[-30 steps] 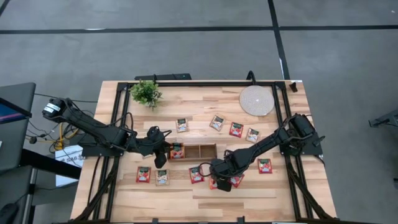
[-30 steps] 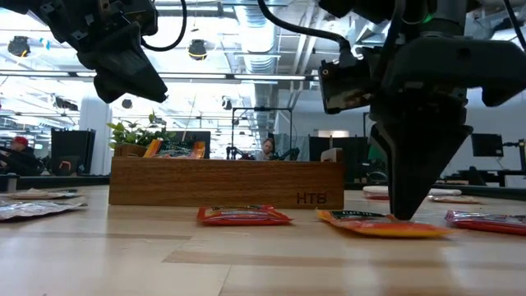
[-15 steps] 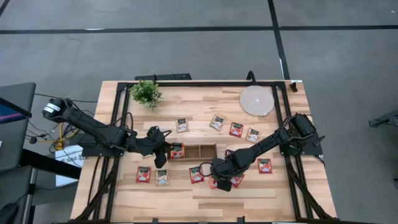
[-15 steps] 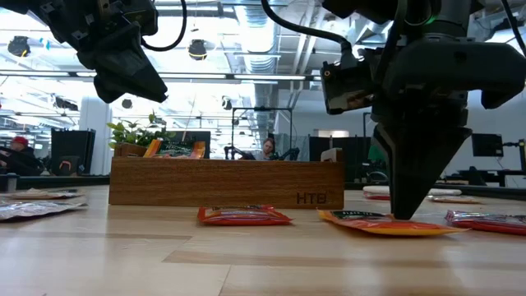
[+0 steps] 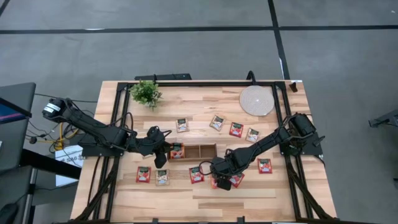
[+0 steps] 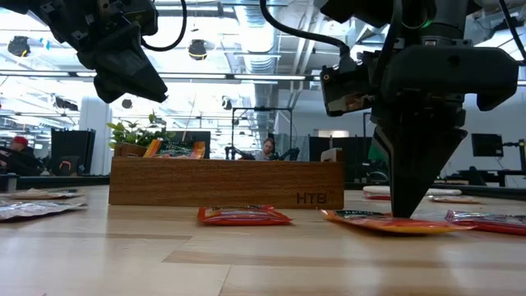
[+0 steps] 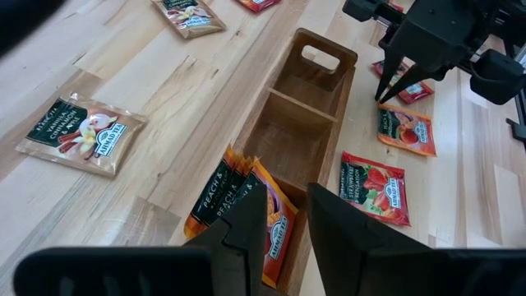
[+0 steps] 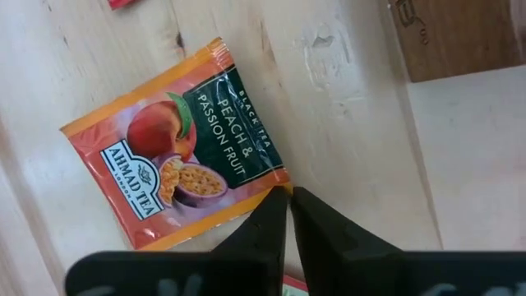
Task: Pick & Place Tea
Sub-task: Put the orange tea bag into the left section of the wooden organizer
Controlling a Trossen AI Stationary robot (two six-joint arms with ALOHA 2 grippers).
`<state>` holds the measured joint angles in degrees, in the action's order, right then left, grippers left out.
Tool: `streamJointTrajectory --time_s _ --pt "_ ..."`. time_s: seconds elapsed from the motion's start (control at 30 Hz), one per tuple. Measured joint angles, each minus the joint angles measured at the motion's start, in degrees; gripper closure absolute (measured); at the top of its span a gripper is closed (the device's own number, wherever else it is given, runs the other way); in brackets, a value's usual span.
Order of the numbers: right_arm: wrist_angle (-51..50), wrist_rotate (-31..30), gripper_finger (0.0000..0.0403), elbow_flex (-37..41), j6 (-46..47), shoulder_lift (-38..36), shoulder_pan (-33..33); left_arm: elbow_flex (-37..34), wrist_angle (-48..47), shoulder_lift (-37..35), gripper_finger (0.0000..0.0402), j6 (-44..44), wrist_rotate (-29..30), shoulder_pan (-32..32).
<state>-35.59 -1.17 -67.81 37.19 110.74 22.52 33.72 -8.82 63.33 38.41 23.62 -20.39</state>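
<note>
The right arm reaches from the right edge of the high view toward lower centre, its wrist bent straight down. The right gripper (image 8: 285,197) stands tip-down on the table, its fingers pressed nearly together on the edge of a peach sachet (image 8: 177,168), which lies flat on the wood just below the tray (image 5: 200,151) in the high view. The left arm stretches in from the left edge at mid-height. The left gripper (image 7: 286,185) hovers above the tray's left end, its fingers apart with nothing between them.

The tray has three compartments. Only the left one holds tea: a few sachets in the tray (image 7: 246,205) stand on edge, packed too tightly and too much covered by a finger to count. On the table, eight loose sachets show plainly in the high view: four in a row (image 5: 236,129) above the tray, three (image 5: 143,174) at lower left, and one (image 5: 265,165) at right. About two more, including the peach one, lie under the right gripper and are mostly hidden by it. One potted plant (image 5: 146,93) sits at upper left and one round mat (image 5: 257,100) at upper right.
</note>
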Motion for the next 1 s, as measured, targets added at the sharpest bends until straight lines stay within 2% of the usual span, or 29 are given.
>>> streamJointTrajectory --time_s 0.4,0.8,1.0 --pt "-3.43 0.67 0.0284 0.31 1.52 -4.45 -1.39 0.01 0.50 0.00 0.0322 -0.28 0.00 0.01" --pt "-0.74 1.29 0.0274 0.85 1.31 -3.29 -1.18 -0.01 2.21 0.00 0.0322 -0.61 0.00 0.00" --pt "0.41 1.25 0.0256 0.72 0.35 -3.43 -1.20 -0.01 2.59 0.00 0.0322 -1.14 -0.01 0.01"
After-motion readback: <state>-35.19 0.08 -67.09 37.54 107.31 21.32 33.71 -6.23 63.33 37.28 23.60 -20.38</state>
